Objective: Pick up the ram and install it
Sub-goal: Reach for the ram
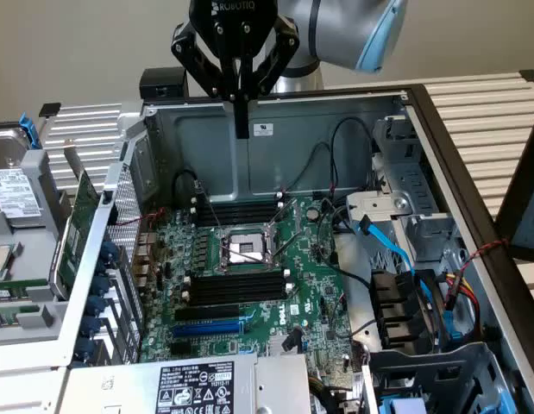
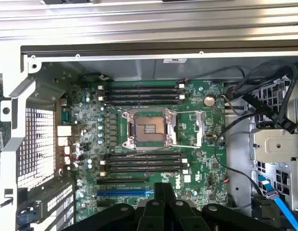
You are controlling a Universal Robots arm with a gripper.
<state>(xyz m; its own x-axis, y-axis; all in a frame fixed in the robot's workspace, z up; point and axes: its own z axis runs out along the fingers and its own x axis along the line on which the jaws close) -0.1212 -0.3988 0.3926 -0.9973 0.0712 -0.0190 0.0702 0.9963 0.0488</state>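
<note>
Fingers [image 1: 241, 99] clenched together on the gripper [image 1: 241, 131] marked ROBOTIQ, hanging above the Dell motherboard [image 1: 311, 269].

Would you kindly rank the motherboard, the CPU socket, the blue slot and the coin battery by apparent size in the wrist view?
Largest to smallest:
1. motherboard
2. CPU socket
3. blue slot, roughly as long as the socket but far thinner
4. coin battery
</note>
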